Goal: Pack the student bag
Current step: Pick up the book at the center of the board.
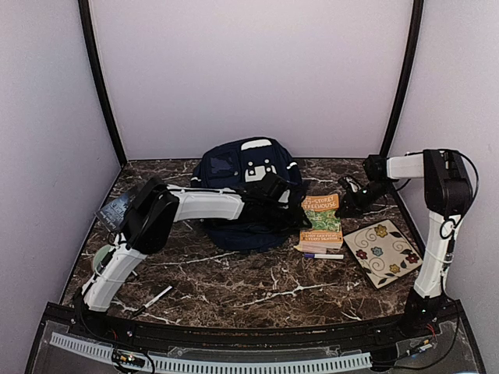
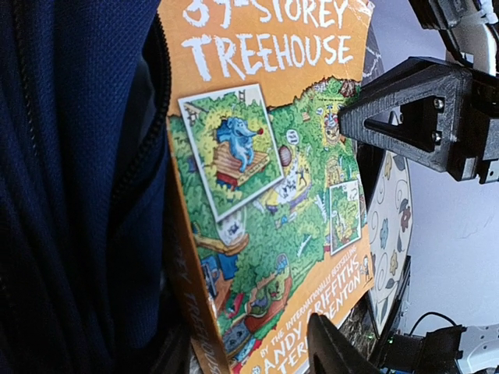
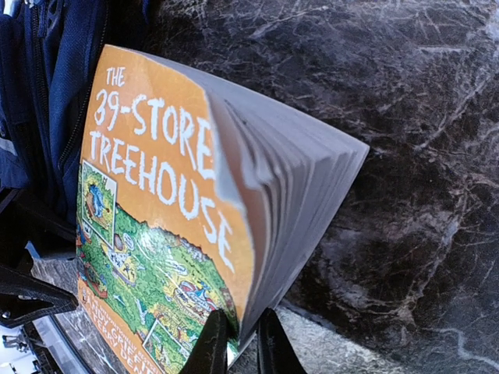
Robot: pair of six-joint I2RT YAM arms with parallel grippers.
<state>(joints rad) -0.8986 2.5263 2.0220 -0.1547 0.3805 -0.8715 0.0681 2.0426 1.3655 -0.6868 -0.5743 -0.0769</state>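
Your right fingers (image 3: 214, 343) are drawn close together and pinch the right long edge of the book (image 3: 156, 218), with cover and pages caught between them. That edge looks lifted so the pages fan, though how far it clears the worktop (image 1: 257, 296) you cannot tell. From that pinch the book runs away to the left and towards you, its long axis near-to-far and its spine side against the student bag (image 1: 242, 187). The bag lies slumped at the far middle of the worktop, directly left of the book and touching it. So the coming move, as I judge it, carries the book leftward, spine first, into the bag's mouth. Your left fingers (image 2: 421, 109) are spread and hold nothing. They hang over the bag's right side, just beside the book's cover. That arm is the nearer one to the bag and better placed to hold its opening.
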